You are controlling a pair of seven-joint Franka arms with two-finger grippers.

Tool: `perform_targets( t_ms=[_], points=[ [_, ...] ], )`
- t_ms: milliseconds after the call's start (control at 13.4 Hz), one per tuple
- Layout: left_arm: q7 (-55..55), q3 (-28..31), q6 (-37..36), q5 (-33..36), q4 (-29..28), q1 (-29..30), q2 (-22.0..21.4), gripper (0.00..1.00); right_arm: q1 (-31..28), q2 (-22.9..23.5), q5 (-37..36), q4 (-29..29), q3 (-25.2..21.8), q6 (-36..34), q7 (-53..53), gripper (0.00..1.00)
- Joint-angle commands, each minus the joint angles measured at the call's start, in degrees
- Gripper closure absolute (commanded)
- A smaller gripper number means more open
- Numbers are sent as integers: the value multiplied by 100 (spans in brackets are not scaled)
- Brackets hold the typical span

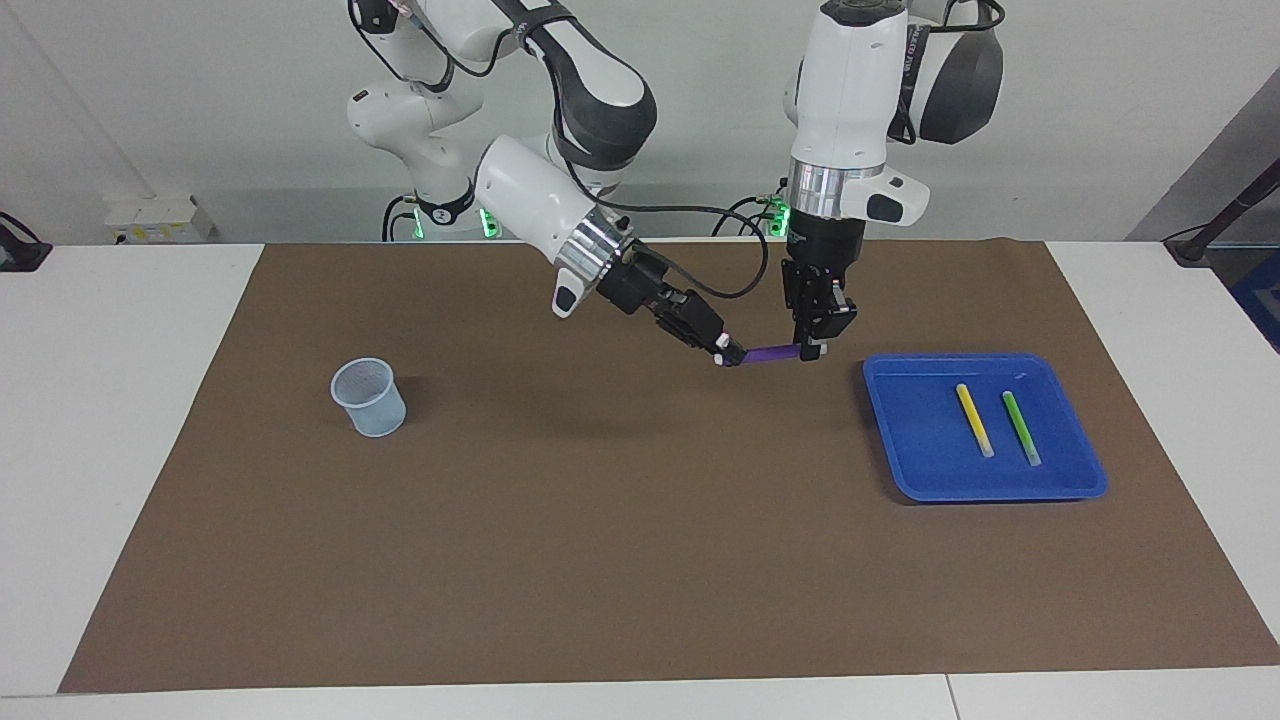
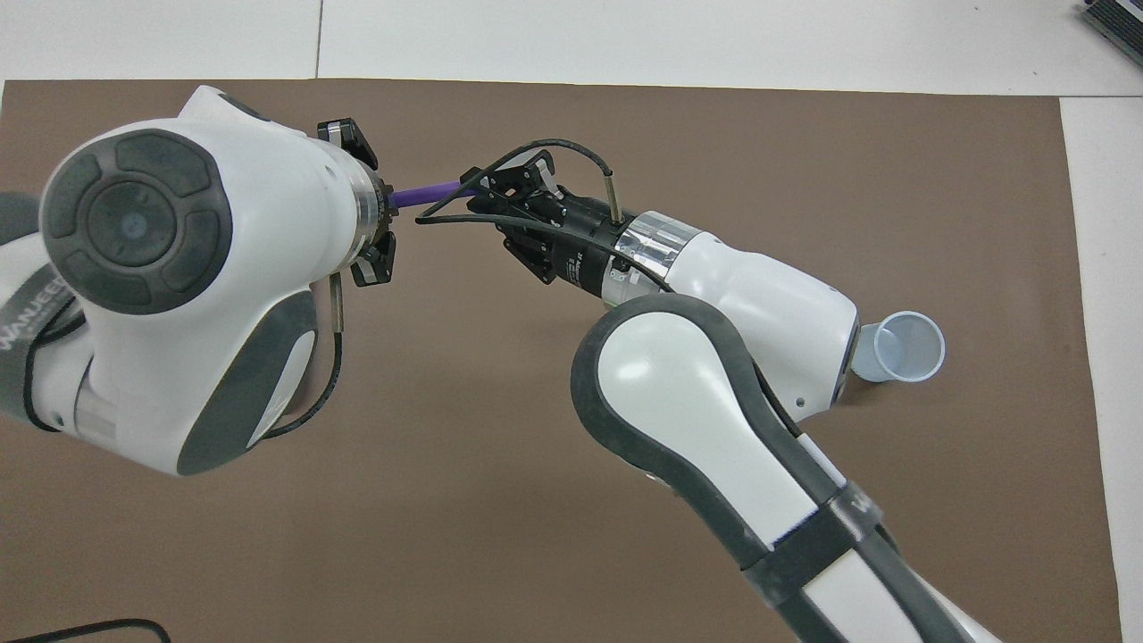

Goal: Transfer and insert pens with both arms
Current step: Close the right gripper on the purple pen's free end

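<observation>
Purple pen held in mid-air by the left claw, over the brown mat.

Purple pen (image 1: 770, 353) lies roughly level above the mat (image 1: 640, 560), clear of its surface, between cup and tray. Left claw (image 1: 810, 350) points straight down and pinches one end; right claw (image 1: 728, 350) comes in at a slant with its fingers closing around the pen's other end. Yellow pen (image 1: 973, 419) and green pen (image 1: 1021, 427) lie side by side, apart, in the blue tray (image 1: 900, 450) toward the left arm's end of the desk (image 1: 120, 420). Translucent cup (image 1: 369, 397) stands upright on the mat toward the right arm's end, well apart from the tray.
</observation>
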Motion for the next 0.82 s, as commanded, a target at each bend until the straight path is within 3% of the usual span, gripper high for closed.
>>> perform_targets(
  t_ms=[0, 149, 745],
  points=[
    [-140, 73, -51, 134, -182, -110, -192, 100, -74, 104, -112, 125, 70, 63, -57, 81],
    [-140, 73, -51, 134, -174, -110, -192, 100, -74, 104, -103, 125, 61, 63, -57, 100],
    [-88, 73, -60, 134, -183, -110, -236, 100, -91, 95, -112, 116, 61, 63, -57, 100]
  ],
)
